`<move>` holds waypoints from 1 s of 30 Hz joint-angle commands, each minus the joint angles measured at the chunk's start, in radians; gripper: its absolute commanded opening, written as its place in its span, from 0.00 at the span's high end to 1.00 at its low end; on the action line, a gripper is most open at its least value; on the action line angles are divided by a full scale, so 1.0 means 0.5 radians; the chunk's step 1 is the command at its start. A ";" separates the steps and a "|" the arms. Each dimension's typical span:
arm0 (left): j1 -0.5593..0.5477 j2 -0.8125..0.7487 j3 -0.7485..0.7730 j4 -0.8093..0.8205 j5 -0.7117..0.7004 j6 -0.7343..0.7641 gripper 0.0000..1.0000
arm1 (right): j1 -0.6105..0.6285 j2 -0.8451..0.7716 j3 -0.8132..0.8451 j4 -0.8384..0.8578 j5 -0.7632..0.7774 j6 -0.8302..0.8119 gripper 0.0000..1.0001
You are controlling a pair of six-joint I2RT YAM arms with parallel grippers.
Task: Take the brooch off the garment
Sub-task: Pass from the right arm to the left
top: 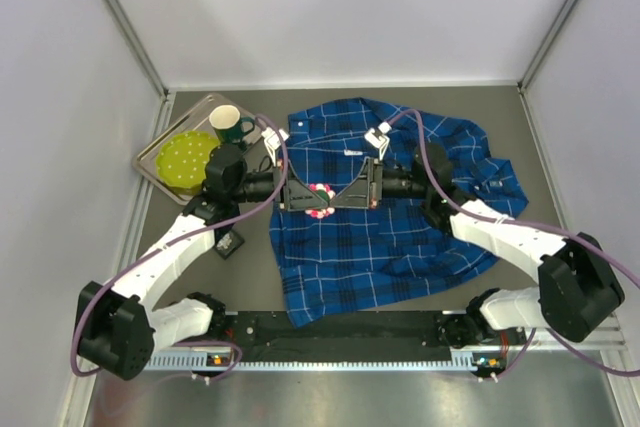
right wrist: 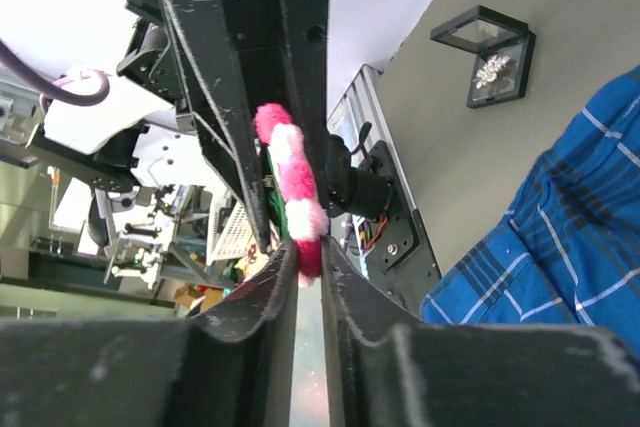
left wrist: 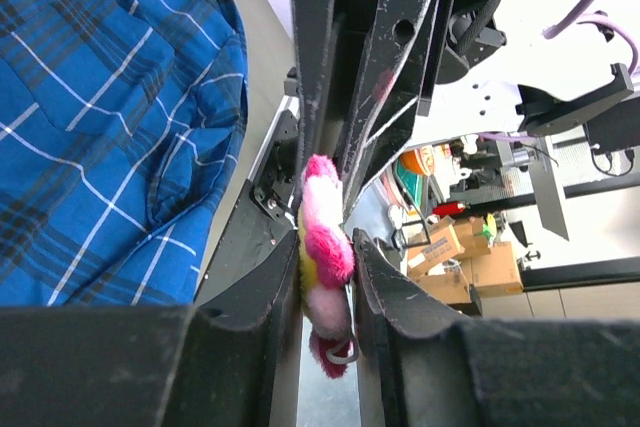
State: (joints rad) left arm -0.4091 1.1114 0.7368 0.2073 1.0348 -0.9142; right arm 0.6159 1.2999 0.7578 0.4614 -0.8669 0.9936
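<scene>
Two arms meet over the middle of the big blue plaid garment (top: 400,237), which lies spread on the table. The left gripper (left wrist: 328,272) and the right gripper (right wrist: 308,247) are both pinched onto the same fuzzy pink-and-white brooch (top: 320,199), held between them over the shirt front. From where I stand I can see that it is free of the fabric, so a lift now would not drag or snag the cloth. With two grips on something so small and soft, a careless release could let it twist out and drop.
</scene>
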 commanded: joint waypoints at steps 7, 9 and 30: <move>-0.001 0.020 0.042 0.144 0.047 -0.040 0.99 | 0.121 0.026 0.101 0.108 0.083 -0.066 1.00; -0.001 0.026 0.039 0.147 0.032 -0.061 0.95 | 0.143 0.029 0.092 0.117 0.120 -0.064 1.00; -0.001 -0.041 0.085 -0.178 -0.223 0.061 0.66 | 0.327 0.030 0.055 0.172 0.335 -0.048 1.00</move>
State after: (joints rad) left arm -0.3855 1.1030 0.7387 0.0807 0.9493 -0.8913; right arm 0.6983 1.3102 0.7658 0.4339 -0.6960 0.9623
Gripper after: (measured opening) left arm 0.316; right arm 0.010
